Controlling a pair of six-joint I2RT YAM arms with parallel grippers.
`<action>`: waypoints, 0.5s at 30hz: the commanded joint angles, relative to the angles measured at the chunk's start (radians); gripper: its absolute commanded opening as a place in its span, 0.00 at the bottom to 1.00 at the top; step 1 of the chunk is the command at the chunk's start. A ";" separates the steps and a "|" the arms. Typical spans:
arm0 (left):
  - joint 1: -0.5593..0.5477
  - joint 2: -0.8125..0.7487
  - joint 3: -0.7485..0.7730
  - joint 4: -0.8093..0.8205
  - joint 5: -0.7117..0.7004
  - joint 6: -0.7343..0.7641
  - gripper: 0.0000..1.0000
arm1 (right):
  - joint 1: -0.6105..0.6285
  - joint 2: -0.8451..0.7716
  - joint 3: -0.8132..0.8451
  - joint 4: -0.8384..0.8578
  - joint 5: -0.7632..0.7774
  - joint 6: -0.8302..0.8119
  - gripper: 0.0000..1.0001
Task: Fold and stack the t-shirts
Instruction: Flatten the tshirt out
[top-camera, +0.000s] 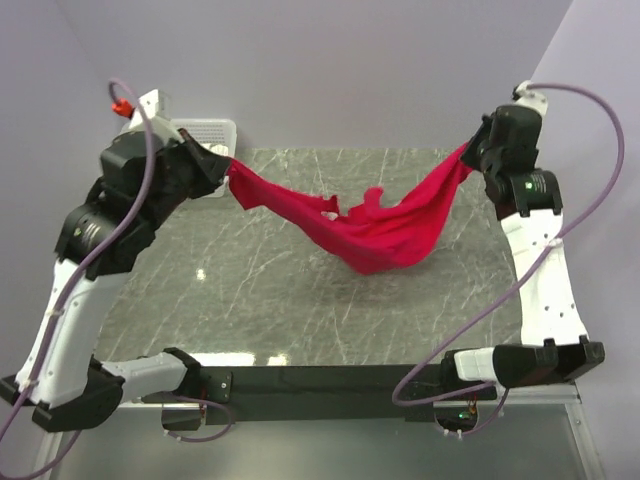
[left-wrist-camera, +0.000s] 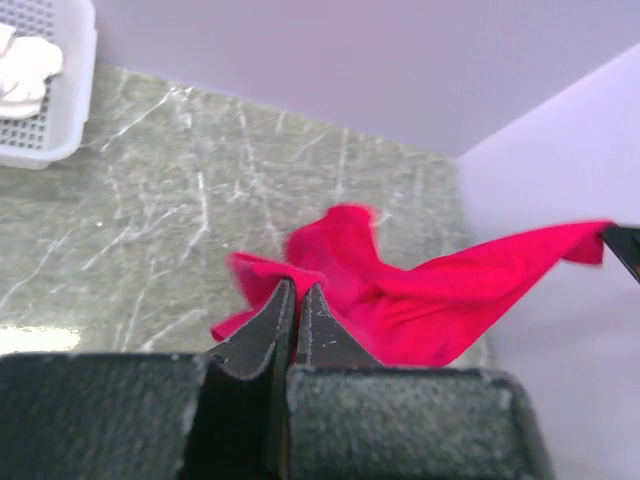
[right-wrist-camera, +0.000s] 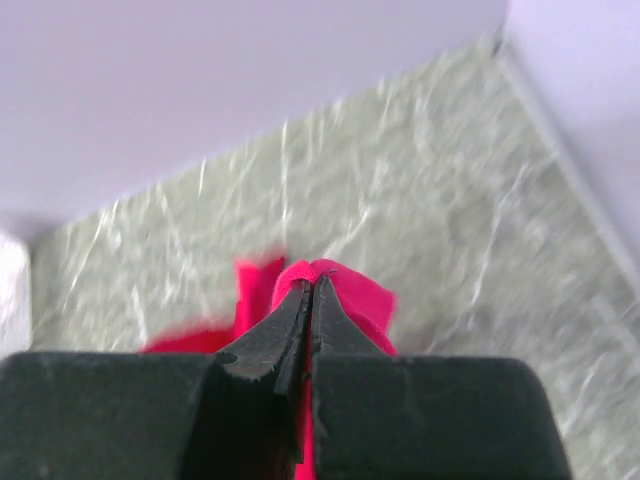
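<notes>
A plain red t-shirt (top-camera: 385, 228) hangs stretched between my two grippers above the grey marble table (top-camera: 250, 300); its middle sags low, and I cannot tell if it touches the table. My left gripper (top-camera: 226, 167) is shut on the shirt's left end, near the back left. My right gripper (top-camera: 470, 152) is shut on the shirt's right end, near the back right. In the left wrist view my gripper (left-wrist-camera: 298, 287) pinches the red cloth (left-wrist-camera: 440, 300), which runs off to the right. In the right wrist view my gripper (right-wrist-camera: 312, 283) pinches a fold of red cloth (right-wrist-camera: 360, 300).
A white lattice basket (top-camera: 205, 135) stands at the back left corner behind my left gripper; it also shows in the left wrist view (left-wrist-camera: 55, 120) with white cloth inside. Lilac walls close the back and right sides.
</notes>
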 joint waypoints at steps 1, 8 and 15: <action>0.002 -0.069 0.001 0.010 0.046 -0.030 0.01 | -0.021 0.096 0.112 -0.043 0.064 -0.087 0.00; 0.004 -0.209 -0.368 0.069 -0.083 -0.088 0.01 | -0.035 0.311 0.111 -0.063 0.020 -0.041 0.42; 0.004 -0.288 -0.700 0.214 -0.087 -0.137 0.01 | -0.001 0.109 -0.295 0.073 -0.179 0.060 0.53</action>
